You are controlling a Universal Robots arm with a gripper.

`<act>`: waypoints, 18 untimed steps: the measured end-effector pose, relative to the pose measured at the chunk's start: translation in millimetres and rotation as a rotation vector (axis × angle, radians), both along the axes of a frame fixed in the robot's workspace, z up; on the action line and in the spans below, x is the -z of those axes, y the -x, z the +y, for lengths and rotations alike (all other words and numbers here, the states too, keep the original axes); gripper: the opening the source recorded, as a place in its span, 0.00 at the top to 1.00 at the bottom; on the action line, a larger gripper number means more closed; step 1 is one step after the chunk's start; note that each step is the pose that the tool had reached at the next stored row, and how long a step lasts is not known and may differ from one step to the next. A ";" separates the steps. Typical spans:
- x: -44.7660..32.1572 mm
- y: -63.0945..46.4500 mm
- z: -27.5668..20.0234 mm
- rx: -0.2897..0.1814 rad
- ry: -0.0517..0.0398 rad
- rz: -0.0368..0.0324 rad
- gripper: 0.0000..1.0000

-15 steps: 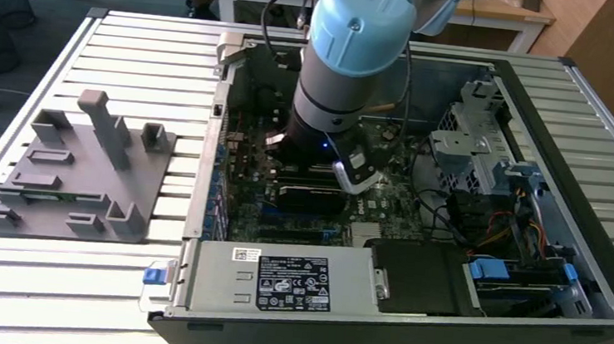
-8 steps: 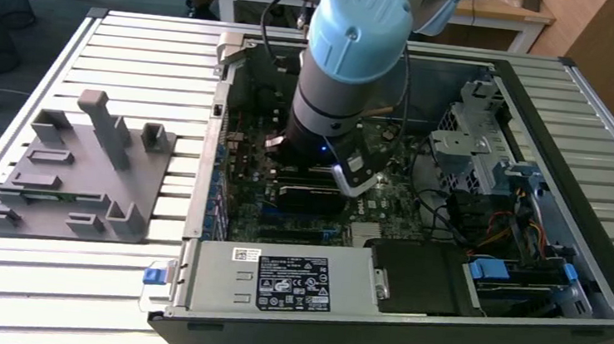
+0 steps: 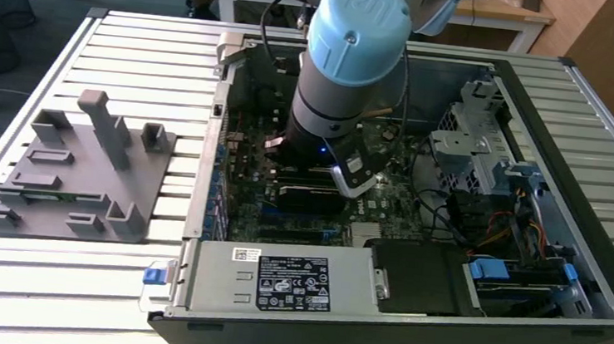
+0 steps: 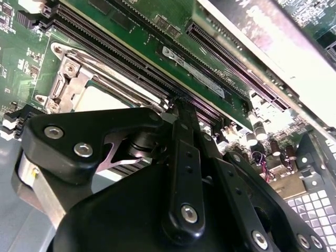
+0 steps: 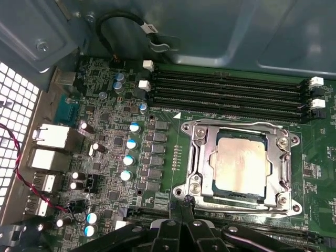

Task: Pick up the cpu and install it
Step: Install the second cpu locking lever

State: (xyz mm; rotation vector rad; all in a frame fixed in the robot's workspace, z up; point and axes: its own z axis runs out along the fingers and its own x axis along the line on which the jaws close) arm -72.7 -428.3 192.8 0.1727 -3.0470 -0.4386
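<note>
1. We see the open computer case lying on a slatted table; inside it sit the green motherboard, a drive cage toward the exterior view's right, and a labelled power supply along the near edge.
2. Beside the case, toward the exterior view's left, one grey plastic fixture rests on the table, with a green memory module in its long slot.
3. The arm reaches down into the case over the motherboard.
4. In the first wrist view we count four long memory slots, all without modules.
5. One metal socket frame is on the board, and the cpu sits inside it, silver top up, flat within the frame.
6. The gripper hovers just beside the socket's edge; its black fingers appear drawn together into a narrow point with nothing between them, and we cannot tell whether the tip touches the frame.
</note>
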 end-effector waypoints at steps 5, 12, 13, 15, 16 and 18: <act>0.5 0.1 0.7 0.000 -0.0036 0.0000 0.89; 2.4 0.9 1.6 0.000 -0.0301 0.0000 0.89; 2.8 1.2 1.7 0.000 -0.0328 0.0000 0.89; 3.7 1.9 1.9 0.000 -0.0371 -0.0001 0.89; 4.0 2.3 2.0 0.000 -0.0390 0.0000 0.89; 4.7 3.2 2.2 0.000 -0.0419 0.0000 0.89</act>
